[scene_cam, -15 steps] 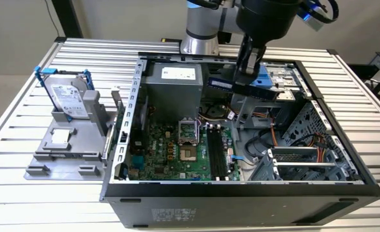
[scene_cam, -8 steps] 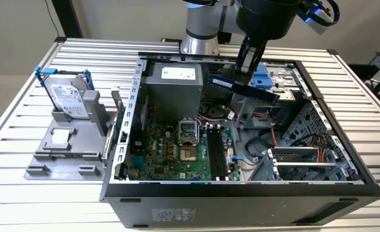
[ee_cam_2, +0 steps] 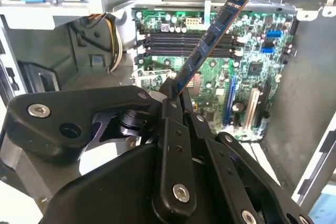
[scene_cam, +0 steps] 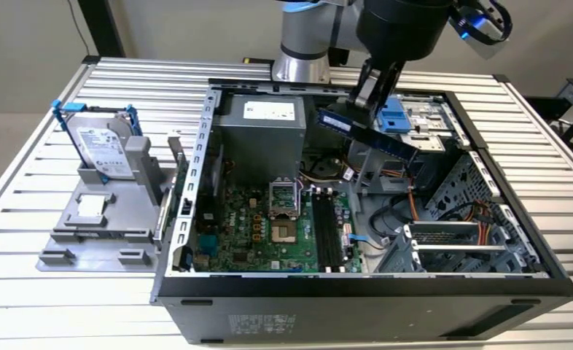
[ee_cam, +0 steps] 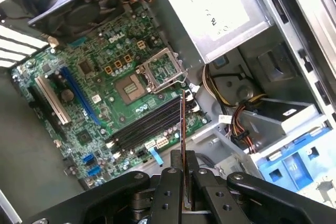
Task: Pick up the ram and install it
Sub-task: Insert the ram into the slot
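One gripper (scene_cam: 364,108) clamped on the ram (scene_cam: 388,142), stick tilted, held above the open case (scene_cam: 205,146), black slots (scene_cam: 326,232) well below, hard drive (scene_cam: 102,146) on stand (scene_cam: 92,222) outside.

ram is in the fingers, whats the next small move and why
Probably lower the ram toward the black memory slots while levelling it: the gripper holds it tilted, in the air above the open computer case, apart from every slot.

Our arm (scene_cam: 304,51) leans in from above, wrist (scene_cam: 403,25) pointing straight down, and we have the gripper (scene_cam: 367,109) pinched tight on the ram (scene_cam: 391,144), held aloft.
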Controlling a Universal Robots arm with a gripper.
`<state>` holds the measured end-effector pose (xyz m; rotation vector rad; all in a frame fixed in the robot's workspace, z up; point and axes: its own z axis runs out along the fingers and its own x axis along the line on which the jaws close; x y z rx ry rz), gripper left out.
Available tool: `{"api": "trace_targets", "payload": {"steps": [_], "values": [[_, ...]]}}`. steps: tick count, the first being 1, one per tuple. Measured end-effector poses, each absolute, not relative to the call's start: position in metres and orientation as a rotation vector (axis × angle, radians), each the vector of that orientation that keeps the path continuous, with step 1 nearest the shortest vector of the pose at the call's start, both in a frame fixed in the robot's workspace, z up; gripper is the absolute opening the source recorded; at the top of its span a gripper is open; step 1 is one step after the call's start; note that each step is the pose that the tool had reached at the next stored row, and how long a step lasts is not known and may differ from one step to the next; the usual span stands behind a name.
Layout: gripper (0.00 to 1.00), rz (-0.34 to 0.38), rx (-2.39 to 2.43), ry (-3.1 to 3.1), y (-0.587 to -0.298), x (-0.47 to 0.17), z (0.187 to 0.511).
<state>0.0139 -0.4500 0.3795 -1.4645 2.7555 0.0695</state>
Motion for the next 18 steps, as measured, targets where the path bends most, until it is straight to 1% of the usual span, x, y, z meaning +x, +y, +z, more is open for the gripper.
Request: {"api": "trace_targets", "payload": {"steps": [18], "values": [[0.0,0.063,-0.994,2.951,-0.4501,0.0139,0.379]]}}
